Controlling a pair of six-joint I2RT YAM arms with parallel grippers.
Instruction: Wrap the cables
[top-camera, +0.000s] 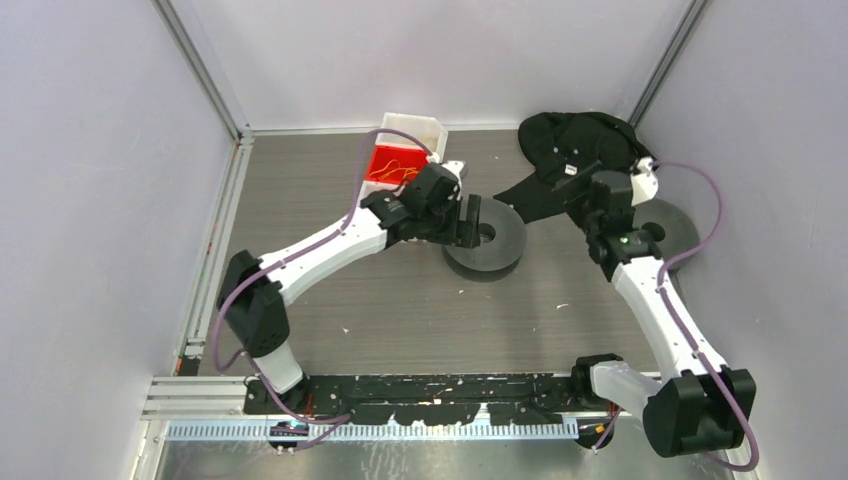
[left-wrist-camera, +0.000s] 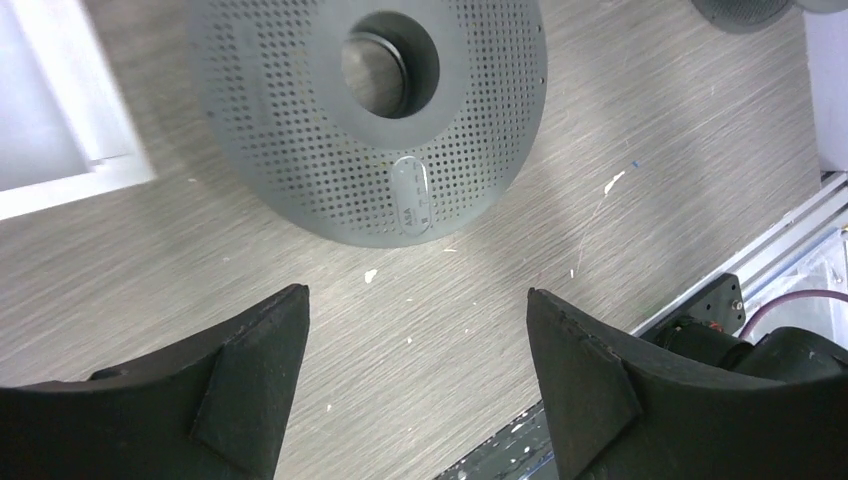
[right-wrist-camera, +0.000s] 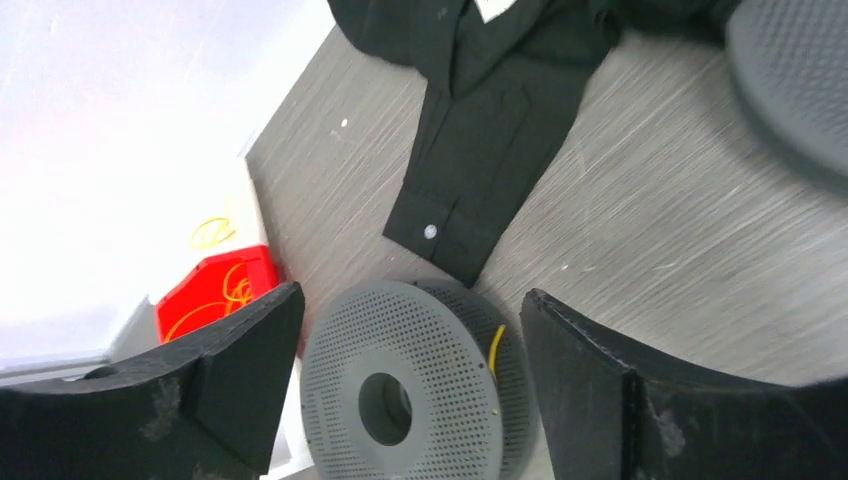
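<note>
Thin yellow cables (top-camera: 398, 172) lie in loose loops in a red bin (top-camera: 385, 160). In the right wrist view more cable loops (right-wrist-camera: 235, 285) show in that bin. A short yellow piece (right-wrist-camera: 496, 345) sits between the flanges of a grey perforated spool (right-wrist-camera: 420, 340). My left gripper (top-camera: 466, 222) hangs at the spool's (top-camera: 490, 240) left rim. It is open (left-wrist-camera: 417, 300), with only table between its fingers and the spool (left-wrist-camera: 300, 150) just ahead. My right gripper (top-camera: 588, 208) is open (right-wrist-camera: 412, 293) and empty, raised to the right of the spool.
A black shirt (top-camera: 575, 150) lies crumpled at the back right, one sleeve (right-wrist-camera: 470, 170) reaching toward the spool. A second dark spool (top-camera: 672, 228) lies by the right wall. A white bin (top-camera: 415, 125) holds the red one. An aluminium rail (top-camera: 215, 260) runs along the left edge.
</note>
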